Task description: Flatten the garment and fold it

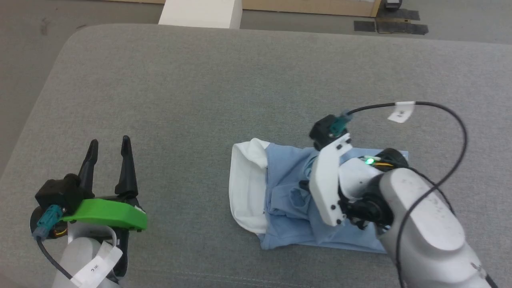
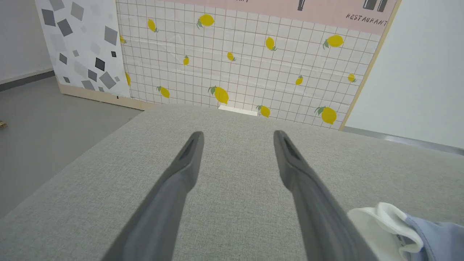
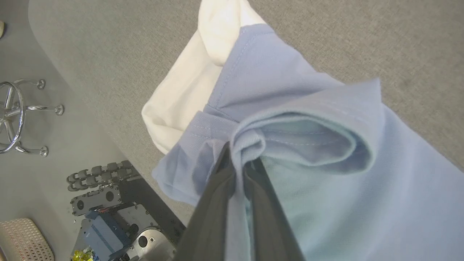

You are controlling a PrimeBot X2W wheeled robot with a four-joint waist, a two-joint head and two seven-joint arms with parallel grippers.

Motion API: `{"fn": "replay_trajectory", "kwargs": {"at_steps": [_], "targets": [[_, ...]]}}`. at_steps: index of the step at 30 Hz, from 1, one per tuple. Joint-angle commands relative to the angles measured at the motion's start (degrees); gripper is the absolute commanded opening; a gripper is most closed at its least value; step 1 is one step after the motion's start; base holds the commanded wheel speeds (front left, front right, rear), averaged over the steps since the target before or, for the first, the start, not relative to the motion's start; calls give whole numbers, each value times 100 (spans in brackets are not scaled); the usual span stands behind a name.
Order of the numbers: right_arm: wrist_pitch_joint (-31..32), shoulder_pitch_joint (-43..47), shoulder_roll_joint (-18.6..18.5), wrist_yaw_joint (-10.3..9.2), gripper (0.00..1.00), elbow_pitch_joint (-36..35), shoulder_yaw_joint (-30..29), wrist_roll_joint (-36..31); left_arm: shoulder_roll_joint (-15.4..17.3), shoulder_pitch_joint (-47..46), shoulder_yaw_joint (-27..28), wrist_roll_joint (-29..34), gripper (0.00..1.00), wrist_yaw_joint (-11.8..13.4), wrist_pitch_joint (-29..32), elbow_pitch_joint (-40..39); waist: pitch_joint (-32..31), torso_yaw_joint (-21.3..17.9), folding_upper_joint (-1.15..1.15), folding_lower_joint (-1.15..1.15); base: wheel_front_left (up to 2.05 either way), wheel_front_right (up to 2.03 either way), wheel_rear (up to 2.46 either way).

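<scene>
Plainly, the garment lies as a rumpled bundle on the right half of the grey counter. Its long axis runs left to right across the robot's front, with the white end toward the left claw. The right claw is on it, pinched nearly together on a raised fold of light-blue cloth near the middle, with the right forearm reaching in from the lower right and the wrist bent down. The left claw sits well apart, spread wide and empty, fingers pointing away from the robot; it would have to cross to the white end.
</scene>
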Motion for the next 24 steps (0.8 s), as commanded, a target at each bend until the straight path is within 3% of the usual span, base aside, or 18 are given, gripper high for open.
{"fn": "replay_trajectory", "kwargs": {"at_steps": [1, 14, 15, 16, 24], "targets": [[-141, -125, 81, -9, 0, 195, 102, -48, -21, 27, -1, 61, 100, -29, -26, 25, 36, 52, 0, 0, 0, 0, 0], [-1181, -597, 453, -9, 0, 1995, 551, -178, -113, -116, -141, 72, 100, -57, -26, 158, 183, 248, 0, 0, 0, 0, 0], [-1269, -609, 465, -9, 35, 2062, 577, -102, -109, -122, -153, 71, 100, -60, -26, 179, 174, 250, 0, 0, 0, 0, 0], [-1332, -626, 472, -9, 100, 2093, 625, -40, -106, -123, -158, 69, 100, -62, -26, 195, 165, 247, 0, 0, 0, 0, 0], [-1678, -874, 489, -9, 100, 1542, 1499, 1142, -59, -51, -192, 61, 100, -73, -26, 326, -83, 116, 0, 0, 0, 0, 0]]}}
